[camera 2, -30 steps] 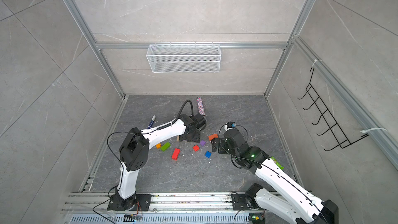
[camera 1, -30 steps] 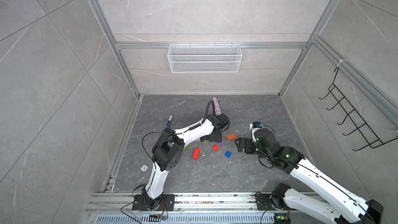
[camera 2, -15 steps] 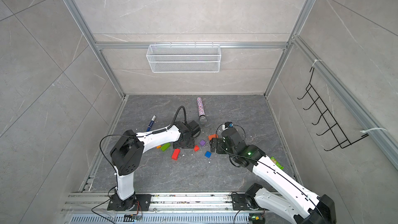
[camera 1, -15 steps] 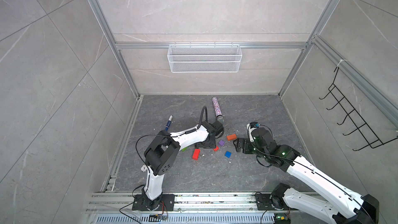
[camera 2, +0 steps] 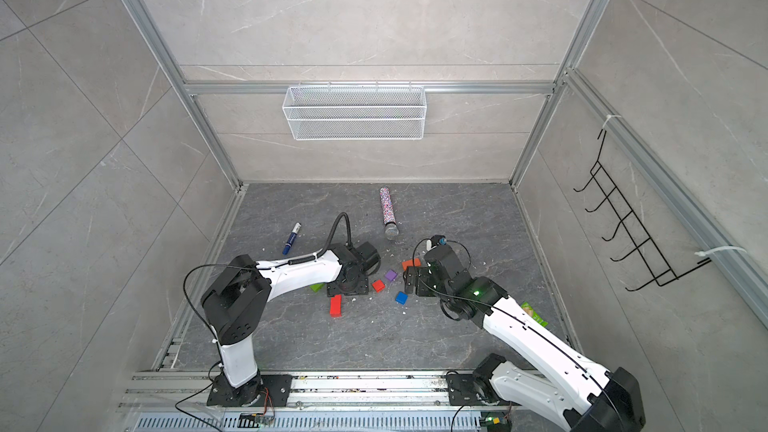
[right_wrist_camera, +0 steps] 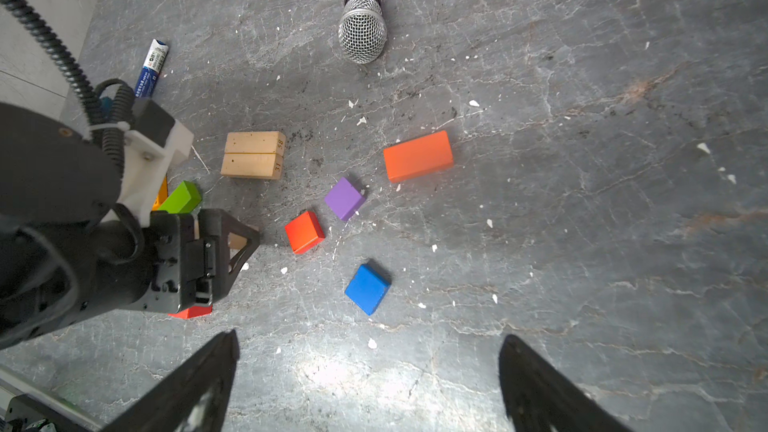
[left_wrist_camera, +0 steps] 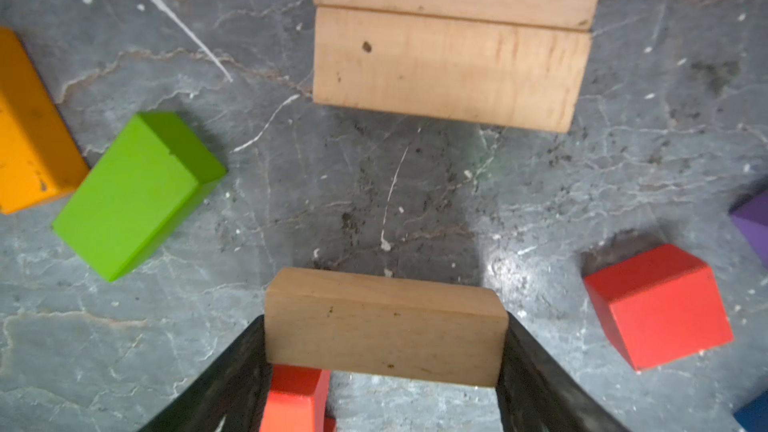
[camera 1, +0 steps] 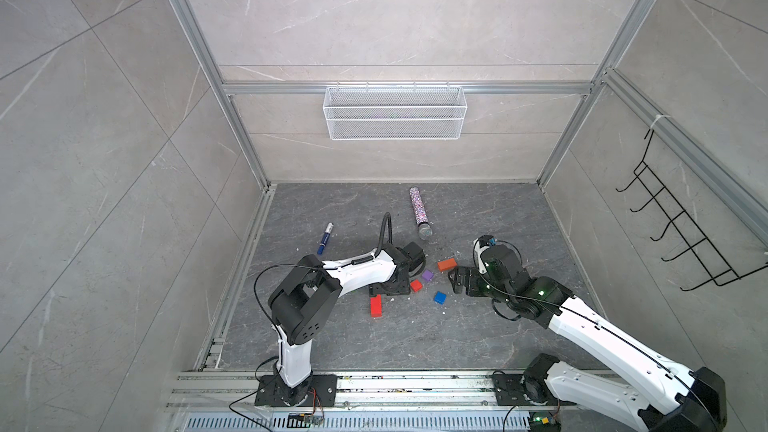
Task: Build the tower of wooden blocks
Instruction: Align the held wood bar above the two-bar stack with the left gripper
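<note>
Clamping a tan block (left_wrist_camera: 384, 338), left gripper (left_wrist_camera: 383, 320)

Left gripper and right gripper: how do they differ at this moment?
The left gripper is closed on a tan wood block, gripping its two ends; the right gripper stands wide open and empty. The left gripper sits close to a red oblong; the right gripper hangs over open floor, short of the blue cube. Both are black and point down at the floor.
</note>
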